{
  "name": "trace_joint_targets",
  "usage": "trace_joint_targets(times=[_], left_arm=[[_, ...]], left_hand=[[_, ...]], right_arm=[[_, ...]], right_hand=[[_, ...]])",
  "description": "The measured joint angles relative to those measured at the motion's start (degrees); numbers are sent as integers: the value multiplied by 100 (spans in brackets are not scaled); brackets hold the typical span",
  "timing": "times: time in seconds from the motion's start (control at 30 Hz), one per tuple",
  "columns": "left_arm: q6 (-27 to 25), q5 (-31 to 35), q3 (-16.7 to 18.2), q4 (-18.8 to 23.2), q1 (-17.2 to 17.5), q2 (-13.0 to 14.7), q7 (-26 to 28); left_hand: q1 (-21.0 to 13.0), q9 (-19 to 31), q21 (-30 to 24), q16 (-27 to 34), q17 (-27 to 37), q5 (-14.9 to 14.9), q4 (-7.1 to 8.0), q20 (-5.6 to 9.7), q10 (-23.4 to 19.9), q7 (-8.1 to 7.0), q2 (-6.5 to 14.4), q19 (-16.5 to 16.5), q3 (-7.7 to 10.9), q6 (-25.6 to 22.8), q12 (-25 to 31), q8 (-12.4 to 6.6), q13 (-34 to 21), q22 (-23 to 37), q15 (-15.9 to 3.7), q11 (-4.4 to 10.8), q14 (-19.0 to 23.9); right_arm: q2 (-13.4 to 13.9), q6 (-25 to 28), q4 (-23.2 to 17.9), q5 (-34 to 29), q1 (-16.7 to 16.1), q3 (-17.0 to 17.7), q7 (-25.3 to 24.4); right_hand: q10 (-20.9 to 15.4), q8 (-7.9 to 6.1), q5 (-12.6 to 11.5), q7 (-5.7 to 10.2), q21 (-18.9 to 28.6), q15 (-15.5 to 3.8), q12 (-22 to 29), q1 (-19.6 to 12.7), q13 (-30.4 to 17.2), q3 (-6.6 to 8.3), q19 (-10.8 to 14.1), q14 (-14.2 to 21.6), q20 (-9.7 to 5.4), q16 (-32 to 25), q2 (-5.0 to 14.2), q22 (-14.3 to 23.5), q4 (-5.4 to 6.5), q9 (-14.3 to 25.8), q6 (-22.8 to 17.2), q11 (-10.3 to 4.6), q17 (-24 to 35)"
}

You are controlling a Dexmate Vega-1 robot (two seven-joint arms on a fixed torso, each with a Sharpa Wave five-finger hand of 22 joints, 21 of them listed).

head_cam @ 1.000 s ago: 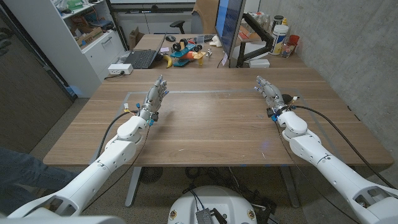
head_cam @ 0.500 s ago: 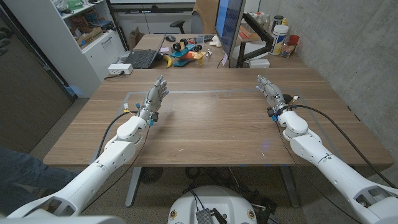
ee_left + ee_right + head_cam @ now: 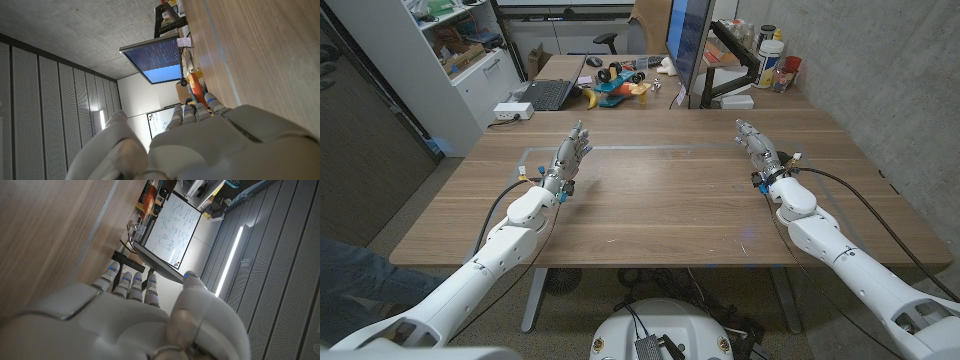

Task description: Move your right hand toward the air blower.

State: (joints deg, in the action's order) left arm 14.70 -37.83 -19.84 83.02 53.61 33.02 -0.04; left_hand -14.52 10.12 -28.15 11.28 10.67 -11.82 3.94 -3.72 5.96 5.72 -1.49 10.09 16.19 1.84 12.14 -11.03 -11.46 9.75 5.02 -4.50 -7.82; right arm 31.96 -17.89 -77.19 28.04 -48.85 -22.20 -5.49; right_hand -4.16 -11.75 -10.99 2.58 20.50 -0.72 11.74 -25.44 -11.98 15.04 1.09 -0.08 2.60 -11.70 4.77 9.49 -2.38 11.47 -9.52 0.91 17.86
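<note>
Air blower: not identifiable on the table [image 3: 660,200]. Right hand [image 3: 757,147] near the right edge, fingers straight, close together, holding nothing; left hand [image 3: 570,155] likewise. Risk: reaching without a located target, likely toward the wrong object.

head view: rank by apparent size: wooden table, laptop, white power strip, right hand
1. wooden table
2. right hand
3. laptop
4. white power strip
Hand versus laptop is unsure: the laptop sits farther from the camera.
</note>
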Motion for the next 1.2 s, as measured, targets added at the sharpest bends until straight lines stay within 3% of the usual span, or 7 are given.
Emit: trace_joint_targets(times=[0.23, 0.73, 1.2], left_arm=[[-29, -1, 1, 41, 17, 13, 35], [-45, 1, 22, 130, 73, 43, 83], [-74, 57, 22, 227, 122, 70, 160]], left_hand=[[-30, 0, 0, 0, 0, 0, 0, -29, 0, -32, 30, -23, 0, -31, 0, 0, 28, 0, 0, 0, 0], [-30, 1, 44, 0, 1, 40, -13, -84, -30, -62, 30, -15, 14, -62, 39, 0, 27, -1, -30, 31, 30], [-29, 1, 104, 0, 1, 40, -48, -83, -60, -71, 76, -14, 0, -135, 39, 0, 27, -2, -22, 0, 101]], right_arm=[[35, 68, -38, -84, -2, 1, -79], [145, 139, -75, -343, 24, -26, -250], [259, 186, -146, -617, 24, -46, -432]], right_hand=[[51, 0, 0, 31, -81, 82, 0, 31, 0, 0, -23, 82, 161, 0, 30, 0, 0, 0, 31, -49, -58], [59, 0, 0, 163, -166, 122, 0, 30, 0, -24, -22, -25, 158, 0, 30, -1, -23, 1, -41, -124, -135], [120, 0, 0, 163, -233, 205, -43, 53, -1, -48, -1, -107, 14, 27, 53, -1, -47, 1, -41, -184, -191]])
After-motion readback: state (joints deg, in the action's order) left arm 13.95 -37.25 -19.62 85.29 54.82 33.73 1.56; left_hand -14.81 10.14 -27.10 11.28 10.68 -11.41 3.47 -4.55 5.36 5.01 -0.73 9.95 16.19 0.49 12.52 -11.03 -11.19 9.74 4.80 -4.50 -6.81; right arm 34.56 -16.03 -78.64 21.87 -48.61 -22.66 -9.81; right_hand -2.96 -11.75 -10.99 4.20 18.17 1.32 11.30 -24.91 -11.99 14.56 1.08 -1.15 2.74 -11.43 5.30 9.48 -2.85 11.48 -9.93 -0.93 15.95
